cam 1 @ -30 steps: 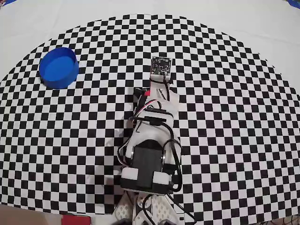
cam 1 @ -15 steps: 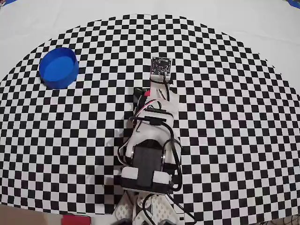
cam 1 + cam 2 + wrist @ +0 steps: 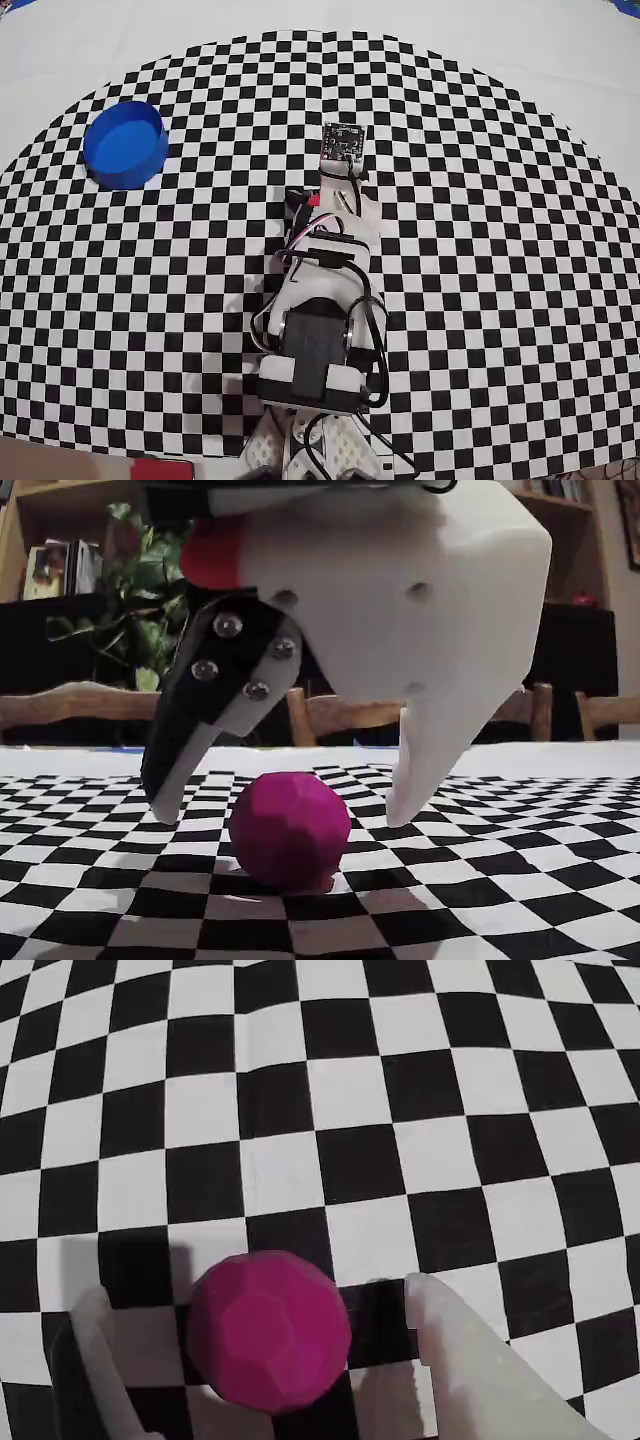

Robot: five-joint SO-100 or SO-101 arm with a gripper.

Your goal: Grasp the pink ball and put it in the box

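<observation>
The pink ball point(image 3: 270, 1335) rests on the checkered cloth between the two fingers of my gripper point(image 3: 255, 1295), which is open. In the fixed view the ball point(image 3: 290, 830) sits on the cloth with a gap to the dark-backed finger point(image 3: 185, 770) on its left and to the white finger point(image 3: 425, 755) on its right; neither touches it. My gripper point(image 3: 280, 818) hangs just above the cloth around the ball. The box point(image 3: 125, 145), a round blue container, stands far off at the upper left of the overhead view. There the arm point(image 3: 320, 300) hides the ball.
The black-and-white checkered cloth point(image 3: 500, 250) covers the table, with plain white cloth point(image 3: 560, 60) beyond its curved edge. In the fixed view, wooden chairs point(image 3: 70, 705) and a plant point(image 3: 150, 600) stand behind the table.
</observation>
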